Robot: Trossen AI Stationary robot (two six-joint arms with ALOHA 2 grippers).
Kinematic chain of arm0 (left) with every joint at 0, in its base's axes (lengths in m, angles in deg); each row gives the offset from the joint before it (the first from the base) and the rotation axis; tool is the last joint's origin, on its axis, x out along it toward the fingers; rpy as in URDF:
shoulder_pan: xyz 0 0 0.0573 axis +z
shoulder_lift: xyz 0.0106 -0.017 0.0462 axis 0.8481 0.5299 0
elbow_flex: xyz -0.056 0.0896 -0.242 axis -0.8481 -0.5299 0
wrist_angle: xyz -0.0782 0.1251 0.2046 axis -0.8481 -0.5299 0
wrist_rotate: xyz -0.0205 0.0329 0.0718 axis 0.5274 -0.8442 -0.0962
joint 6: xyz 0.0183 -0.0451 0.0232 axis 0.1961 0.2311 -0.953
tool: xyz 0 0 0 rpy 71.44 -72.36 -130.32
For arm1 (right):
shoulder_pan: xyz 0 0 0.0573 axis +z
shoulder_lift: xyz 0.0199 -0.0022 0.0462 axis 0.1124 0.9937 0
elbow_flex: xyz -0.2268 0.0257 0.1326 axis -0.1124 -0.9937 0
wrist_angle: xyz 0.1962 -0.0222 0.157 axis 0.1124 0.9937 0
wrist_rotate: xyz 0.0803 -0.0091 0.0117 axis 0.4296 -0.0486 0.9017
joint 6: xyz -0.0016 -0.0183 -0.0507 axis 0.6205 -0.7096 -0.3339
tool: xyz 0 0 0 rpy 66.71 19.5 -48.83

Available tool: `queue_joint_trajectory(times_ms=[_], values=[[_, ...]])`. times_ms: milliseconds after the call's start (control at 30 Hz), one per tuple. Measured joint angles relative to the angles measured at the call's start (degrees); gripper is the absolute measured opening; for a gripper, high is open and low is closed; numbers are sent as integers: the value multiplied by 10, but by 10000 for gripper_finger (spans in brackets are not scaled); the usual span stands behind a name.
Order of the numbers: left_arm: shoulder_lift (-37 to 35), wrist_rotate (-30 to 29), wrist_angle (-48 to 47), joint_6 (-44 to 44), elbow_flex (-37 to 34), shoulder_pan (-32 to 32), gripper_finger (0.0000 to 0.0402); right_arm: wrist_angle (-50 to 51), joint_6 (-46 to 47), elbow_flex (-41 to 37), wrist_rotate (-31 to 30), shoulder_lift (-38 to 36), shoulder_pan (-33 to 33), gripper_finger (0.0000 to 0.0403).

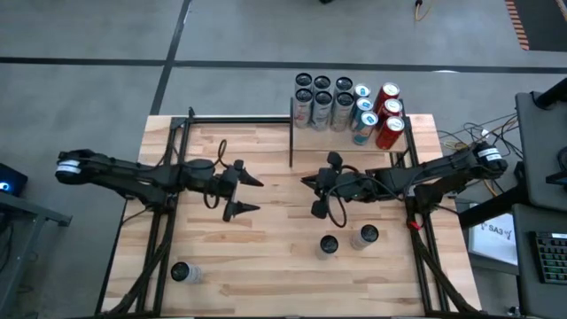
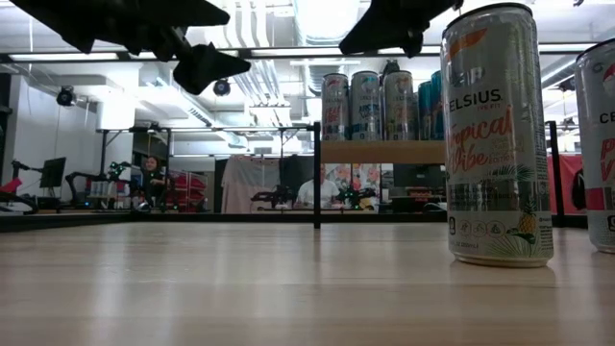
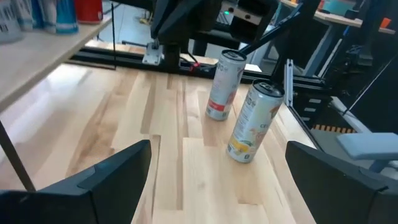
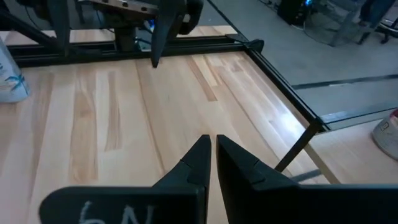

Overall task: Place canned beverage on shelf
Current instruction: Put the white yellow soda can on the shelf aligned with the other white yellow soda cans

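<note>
2 cans [image 1: 329, 245] upright mid-table; shelf [image 1: 416, 128] holds 12.

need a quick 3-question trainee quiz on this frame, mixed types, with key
1. Count: how many beverage cans stand on the tabletop, not on the shelf?
2. True or false: the left gripper has its jaws spread wide with nothing between them.
3. Pick one: the pair of cans nearest the right gripper is A) upright on the tabletop, B) tipped over, C) on the shelf.
Key: 1) three, counting the lone can on the left arm's side; 2) true; 3) A.
</note>
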Motion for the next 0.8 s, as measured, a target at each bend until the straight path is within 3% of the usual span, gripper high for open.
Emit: queue_joint_trajectory(times_ms=[300,800], values=[[54,0,66,8,0,-35,356,-4,-2,6,0,3,0,17],[114,-15,134,1,0,-35,356,-4,9,6,0,3,0,17]])
